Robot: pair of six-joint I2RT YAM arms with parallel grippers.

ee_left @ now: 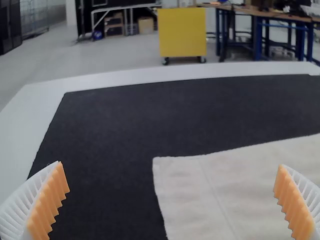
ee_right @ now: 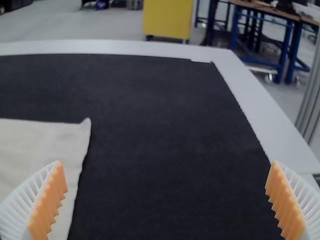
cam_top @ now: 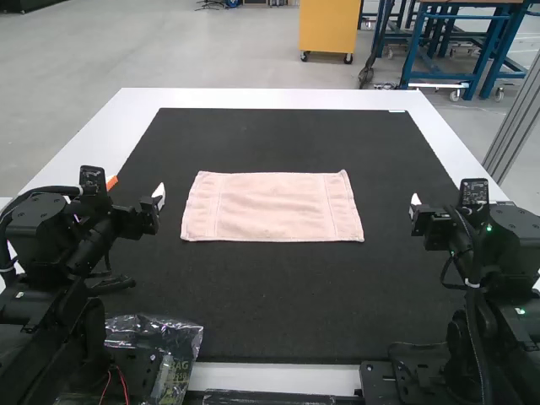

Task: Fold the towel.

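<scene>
A pale pink towel (cam_top: 272, 207) lies flat as a wide rectangle near the middle of the black mat, its far right corner slightly raised; whether it is one layer or several I cannot tell. My left gripper (cam_top: 159, 196) is off the towel's left side, apart from it. Off the right side is my right gripper (cam_top: 414, 205), also apart. The left wrist view has the left gripper (ee_left: 170, 200) wide open, with the towel (ee_left: 240, 190) beyond its fingers. In the right wrist view the right gripper (ee_right: 166, 200) is wide open too, near one end of the towel (ee_right: 42, 150).
The black mat (cam_top: 278, 295) covers most of the white table (cam_top: 261, 99). A clear plastic bag (cam_top: 160, 346) lies beside the left arm's base, at the near edge. Bare mat surrounds the towel on all sides.
</scene>
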